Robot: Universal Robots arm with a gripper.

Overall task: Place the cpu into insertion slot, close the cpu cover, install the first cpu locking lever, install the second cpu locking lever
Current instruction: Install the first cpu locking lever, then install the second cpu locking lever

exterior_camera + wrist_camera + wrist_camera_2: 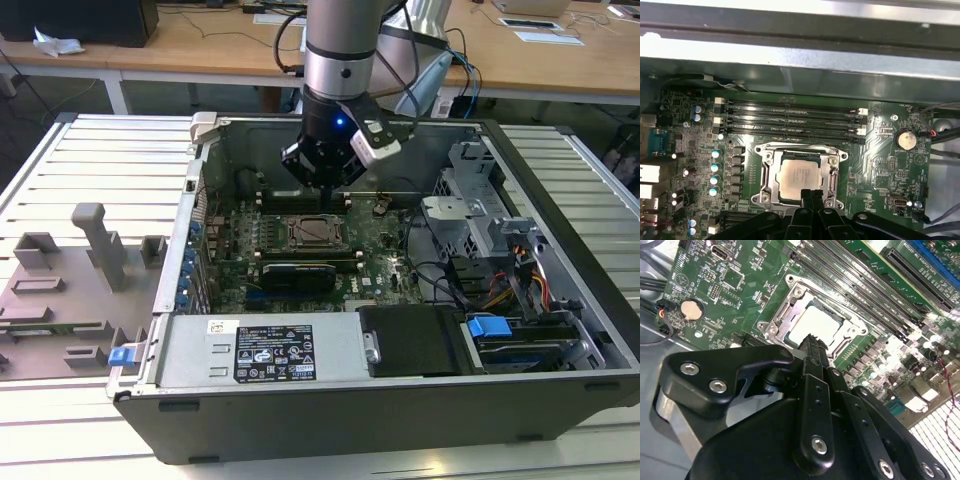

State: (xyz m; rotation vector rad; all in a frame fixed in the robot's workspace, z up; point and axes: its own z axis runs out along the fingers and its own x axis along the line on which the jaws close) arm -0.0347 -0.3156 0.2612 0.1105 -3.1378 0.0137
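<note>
The cpu (799, 179) is seen seated flat in the insertion slot (836, 157), its dull silver top showing through the square window of the cpu cover (829, 172), which appears folded down over it; in the second wrist view the same chip (817, 325) is framed by the metal plate (852, 334). Whether the locking levers are latched cannot be told. The pincer (811, 192) is held above the socket with its fingertips drawn together and nothing between them, a posture judged suited to pressing or hooking a thin part rather than carrying one. In the exterior view the pincer (322, 180) hangs inside an open computer case (300, 400) lying on its side, directly over the socket (312, 232) on the green motherboard (385, 245). The case is set on a slatted metal worktop (90, 160), with grey fixture blocks (95, 240) at the exterior view's left and wooden desks (200, 45) behind.
</note>
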